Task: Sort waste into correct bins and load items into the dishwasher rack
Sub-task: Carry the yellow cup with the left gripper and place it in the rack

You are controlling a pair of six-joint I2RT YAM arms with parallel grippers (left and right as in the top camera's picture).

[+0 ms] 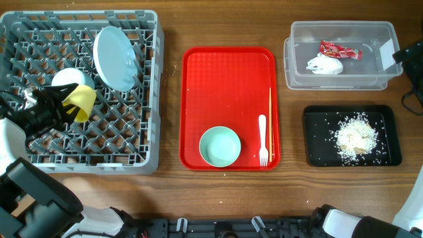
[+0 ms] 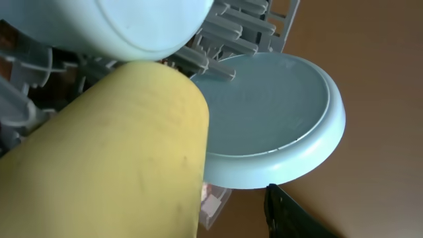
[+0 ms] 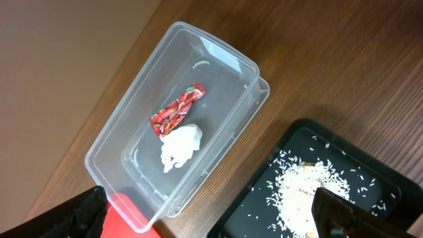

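Observation:
The grey dishwasher rack (image 1: 86,165) at the left holds the pale blue plate (image 1: 114,58) on edge, the pale blue bowl (image 1: 69,78) and the yellow cup (image 1: 82,103) on its side. My left gripper (image 1: 65,104) is at the cup's left. In the left wrist view the cup (image 2: 112,158) fills the left, and one finger (image 2: 294,215) stands apart from it; the jaws look open. The other finger is hidden. My right gripper (image 3: 215,221) hangs open to the right of the clear tub (image 3: 218,49), which holds the red wrapper (image 3: 175,111) and the tissue (image 3: 180,147). Rice crumbs (image 1: 357,135) lie in the black tray (image 1: 320,132).
The red serving tray (image 1: 225,86) in the middle carries the light green saucer-bowl (image 1: 220,146), the white fork (image 1: 262,140) and the chopsticks (image 1: 269,122). Bare wooden table separates rack, tray and bins. The arm bases sit along the near edge.

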